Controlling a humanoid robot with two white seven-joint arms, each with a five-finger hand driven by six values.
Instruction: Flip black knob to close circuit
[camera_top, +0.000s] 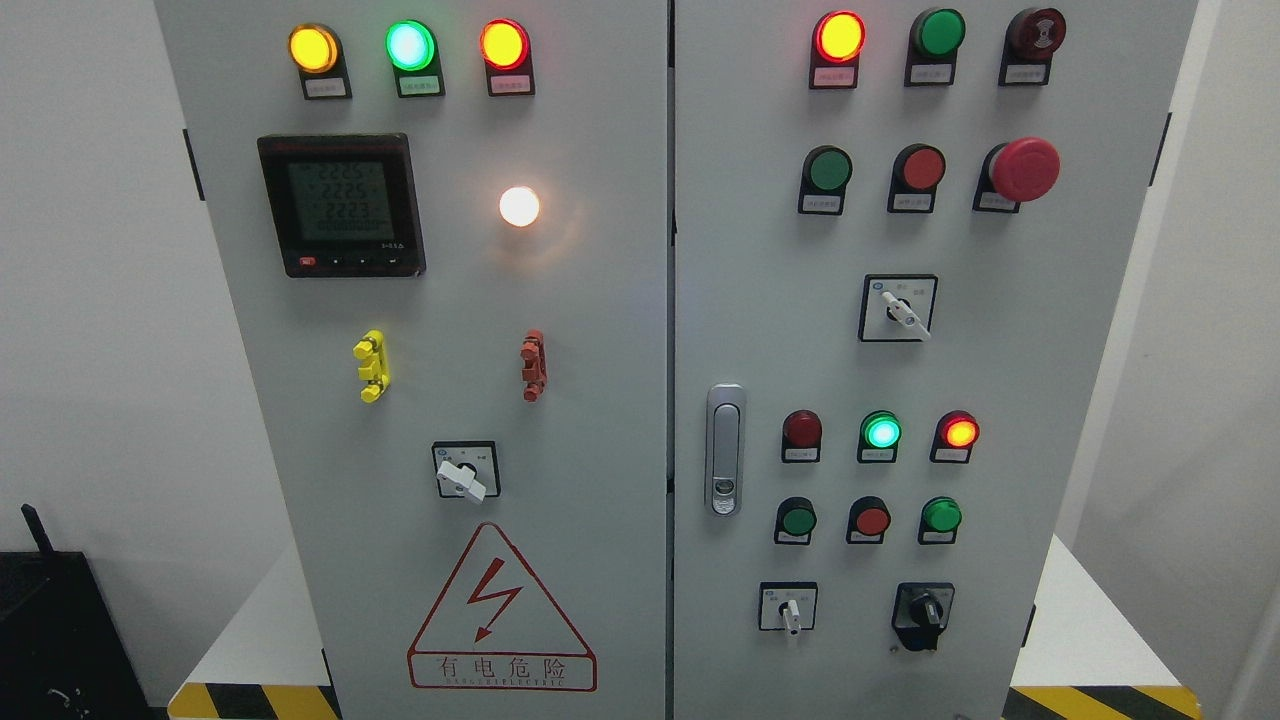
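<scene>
A black rotary knob (923, 612) sits at the lower right of the grey electrical cabinet's right door (1000, 400), its handle pointing roughly straight down. To its left is a white selector switch (790, 610). Neither of my hands nor either arm shows in the head view.
The right door carries indicator lamps, push buttons, a red mushroom stop button (1024, 168), a white selector (903, 313) and a door latch (725, 450). The left door has a digital meter (342, 205), lit lamps, a white selector (463, 478) and a red warning triangle (500, 615). A black case (50, 630) stands at lower left.
</scene>
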